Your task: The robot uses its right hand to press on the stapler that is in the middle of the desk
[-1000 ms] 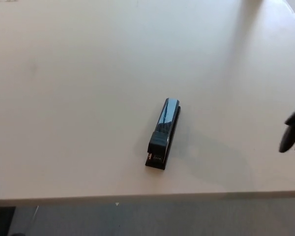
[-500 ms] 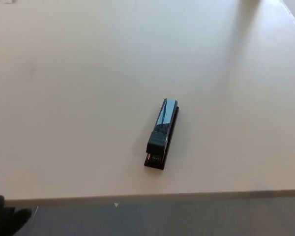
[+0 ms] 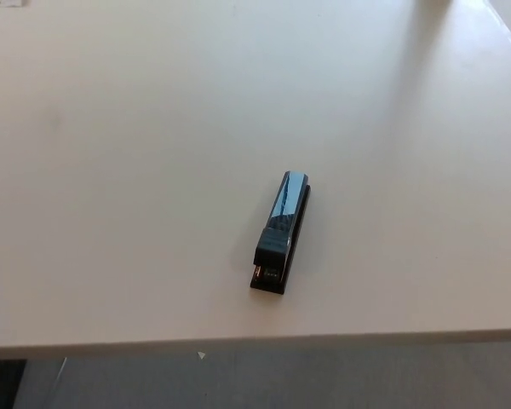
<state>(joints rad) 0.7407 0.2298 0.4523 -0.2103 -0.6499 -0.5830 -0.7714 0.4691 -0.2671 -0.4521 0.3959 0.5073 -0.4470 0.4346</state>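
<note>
stapler (image 3: 281, 233) lies alone on the table (image 3: 111, 170), long axis running away from us, tilted slightly right. neither robot hand shows, so we cannot tell their state or which sits nearer; our right must come in first.

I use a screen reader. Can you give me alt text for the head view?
A black stapler with a glossy top lies alone on a pale desk, near its front edge, its length running slightly diagonally. Neither robot hand is in view.
</note>
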